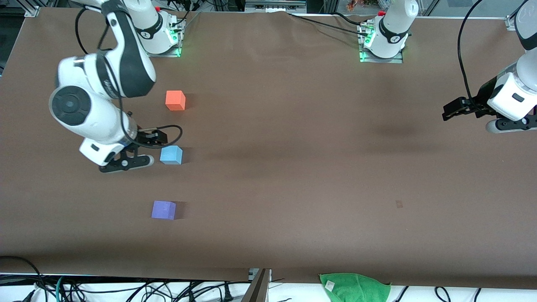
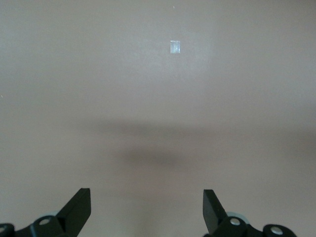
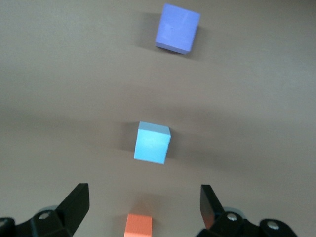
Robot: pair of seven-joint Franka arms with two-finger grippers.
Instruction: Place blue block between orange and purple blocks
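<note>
The blue block (image 1: 171, 154) rests on the table, in line between the orange block (image 1: 175, 100) and the purple block (image 1: 163, 209). The orange one is farther from the front camera and the purple one is nearer. My right gripper (image 1: 151, 149) is open and empty, raised over the table just beside the blue block toward the right arm's end. The right wrist view shows the blue block (image 3: 152, 142), the purple block (image 3: 177, 28) and the orange block (image 3: 138, 225) clear of my right gripper (image 3: 144, 202). My left gripper (image 1: 448, 113) waits open and empty over the left arm's end of the table (image 2: 146, 202).
A green cloth (image 1: 355, 287) lies at the table's front edge. A small patch of tape (image 1: 399, 204) is on the brown table surface, also seen in the left wrist view (image 2: 175, 47). Cables hang below the front edge.
</note>
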